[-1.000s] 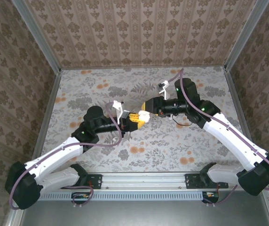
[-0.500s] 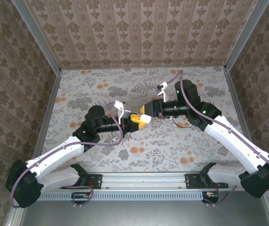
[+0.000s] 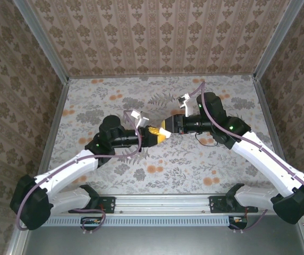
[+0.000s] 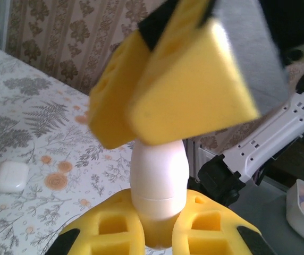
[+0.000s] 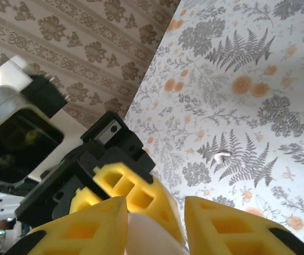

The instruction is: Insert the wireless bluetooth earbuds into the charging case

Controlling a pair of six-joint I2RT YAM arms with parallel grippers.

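— On the counter [image 5: 279, 79], beyond the right hand [image 5: 149, 226], lies one tiny white earbud [image 5: 222, 156], alone on the fern print and well apart from both hands. That is the right wrist view. From overhead it is too small to make out.
— And the charging case [image 4: 158, 180]?
— Held up over mid-counter. The left wrist view has it upright, its lower half clamped between the yellow fingers of the left hand [image 4: 160, 231], with the lid seam just above them.
— The right hand?
— Its yellow pads [image 4: 194, 101] close over the case's top from the side. Its own camera shows white filling the gap between them.
— Anything else?
— A second white case [image 4: 11, 176] lies on the counter off to the left, caught by the left wrist camera.
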